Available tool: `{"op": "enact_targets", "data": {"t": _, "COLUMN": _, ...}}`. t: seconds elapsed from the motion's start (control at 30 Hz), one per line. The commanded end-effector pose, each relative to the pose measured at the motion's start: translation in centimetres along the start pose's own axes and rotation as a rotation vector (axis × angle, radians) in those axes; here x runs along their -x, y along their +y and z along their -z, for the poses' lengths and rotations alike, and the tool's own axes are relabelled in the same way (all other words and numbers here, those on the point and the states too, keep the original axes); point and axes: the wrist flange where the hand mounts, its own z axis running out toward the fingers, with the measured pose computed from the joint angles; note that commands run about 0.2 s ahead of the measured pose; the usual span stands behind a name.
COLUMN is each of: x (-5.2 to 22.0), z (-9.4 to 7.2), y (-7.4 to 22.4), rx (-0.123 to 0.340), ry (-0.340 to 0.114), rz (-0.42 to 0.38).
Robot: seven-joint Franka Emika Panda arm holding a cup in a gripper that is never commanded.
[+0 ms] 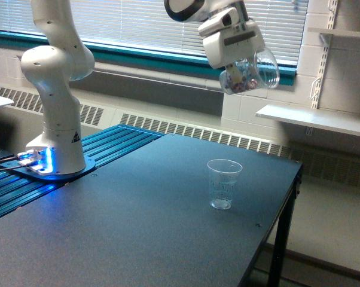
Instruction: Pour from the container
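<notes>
The Franka arm's white tool (243,66) hangs high above the dark bench (138,233), in front of the window blinds (138,21), and is closed on the container (252,73), a clear plastic cup with a wide round mouth; the fingers themselves are mostly hidden behind the tool's white housing, so how far they stand apart cannot be read exactly; the container is tilted well over, its mouth turned toward the exterior view's right and slightly up, and a clump of small mixed-colour pieces (238,79) sits in its lower, closed end, too small and blurred to name; none of them shows outside the cup.

Below it, and a little toward the exterior view's left of the container's mouth, a tapered clear measuring cup (223,183) with faint printed marks stands upright on the bench, near the bench's far right corner; it is well apart from the container, and whether it holds anything cannot be told.

At the exterior view's left the arm's white base column (57,119) rises from a round foot lit blue (39,160), mounted on a ribbed blue-green rail plate (102,149); a white wall shelf (314,118) juts out at the right, beyond the bench edge.
</notes>
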Motion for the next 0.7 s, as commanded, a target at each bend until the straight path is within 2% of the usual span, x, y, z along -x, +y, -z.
{"op": "enact_targets", "data": {"t": 0.03, "x": 3.6, "z": 0.0, "y": -1.2, "rx": -0.005, "ry": -0.004, "rz": -0.016}}
{"op": "enact_targets", "data": {"t": 0.1, "x": 4.7, "z": -0.2, "y": -1.4, "rx": -0.012, "ry": -0.017, "rz": -0.026}}
{"op": "enact_targets", "data": {"t": 0.2, "x": 6.3, "z": -0.8, "y": -1.4, "rx": 0.018, "ry": -0.017, "rz": 0.005}}
{"op": "enact_targets", "data": {"t": 0.4, "x": 9.0, "z": -1.6, "y": -1.5, "rx": 0.037, "ry": -0.039, "rz": 0.002}}
{"op": "enact_targets", "data": {"t": 0.7, "x": 11.1, "z": -3.2, "y": -0.8, "rx": 0.051, "ry": -0.077, "rz": -0.078}}
